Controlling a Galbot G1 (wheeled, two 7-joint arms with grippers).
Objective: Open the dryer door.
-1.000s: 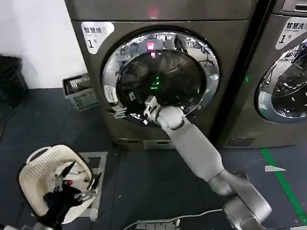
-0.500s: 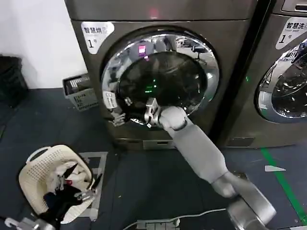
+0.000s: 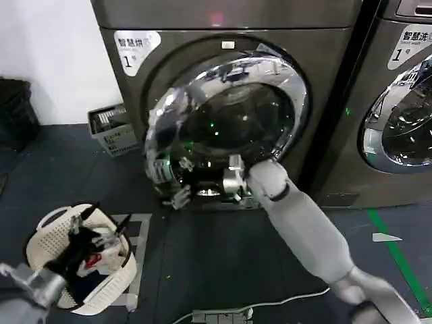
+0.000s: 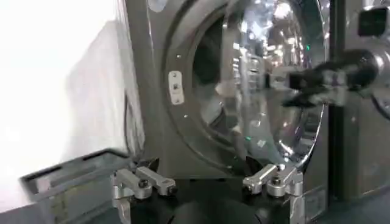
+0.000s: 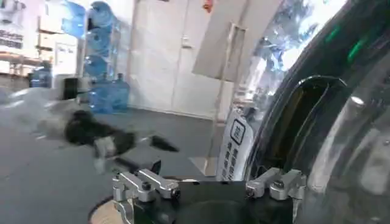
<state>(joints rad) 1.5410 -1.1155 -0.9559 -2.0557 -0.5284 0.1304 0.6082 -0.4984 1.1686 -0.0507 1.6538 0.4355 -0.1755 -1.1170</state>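
Note:
The dryer door [image 3: 233, 121], a chrome ring around dark domed glass, stands partly swung out from the drum opening, its left edge away from the machine front. My right gripper [image 3: 229, 183] is at the door's lower rim, fingers open with nothing between them. In the right wrist view the right gripper [image 5: 208, 184] sits next to the dryer door's [image 5: 341, 115] ring with its white sticker [image 5: 233, 149]. My left gripper [image 3: 86, 228] hovers open above the basket; in the left wrist view the left gripper [image 4: 207, 181] faces the ajar dryer door [image 4: 268, 85] from the side.
A white laundry basket [image 3: 42, 229] with dark clothes sits on the floor at lower left. A grey crate [image 3: 111, 128] stands beside the dryer. The twin machine [image 3: 405, 101] is on the right, with a green floor line [image 3: 398, 256] before it.
The door has swung from shut to partly open. My right gripper moved down and toward me along with it. My left arm has risen into view over the basket.

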